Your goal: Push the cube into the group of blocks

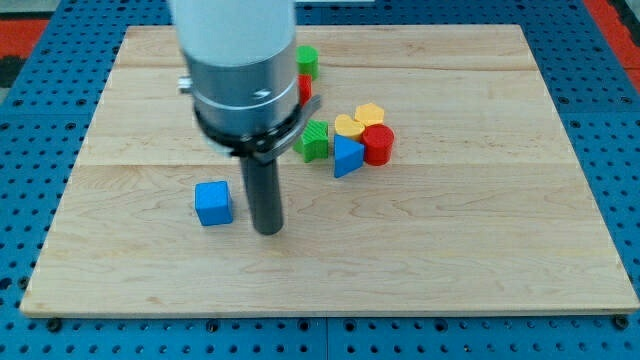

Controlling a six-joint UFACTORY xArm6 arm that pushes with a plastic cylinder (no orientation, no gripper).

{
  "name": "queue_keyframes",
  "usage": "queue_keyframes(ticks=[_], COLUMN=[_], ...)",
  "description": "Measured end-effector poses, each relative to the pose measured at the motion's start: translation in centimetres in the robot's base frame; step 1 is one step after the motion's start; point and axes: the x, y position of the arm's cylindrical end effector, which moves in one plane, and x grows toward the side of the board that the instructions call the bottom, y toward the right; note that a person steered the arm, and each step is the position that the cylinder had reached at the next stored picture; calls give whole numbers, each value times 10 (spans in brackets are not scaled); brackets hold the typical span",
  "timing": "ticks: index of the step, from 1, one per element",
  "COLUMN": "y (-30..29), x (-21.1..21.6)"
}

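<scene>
A blue cube lies on the wooden board at the view's lower left. My tip is just to the cube's right, a small gap apart. The group of blocks sits toward the view's upper right of the tip: a green block, a blue triangular block, a red cylinder, a yellow heart-like block and a yellow hexagonal block. A green cylinder and a red block lie above them, partly hidden by the arm.
The arm's big grey and white body hides the board's upper middle left. A blue perforated table surrounds the board.
</scene>
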Motion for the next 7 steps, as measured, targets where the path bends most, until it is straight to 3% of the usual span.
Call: queue_keyframes(ticks=[1, 2, 3, 4, 7], y=[-64, -76, -61, -23, 13], x=[-3, -76, -114, -112, -81])
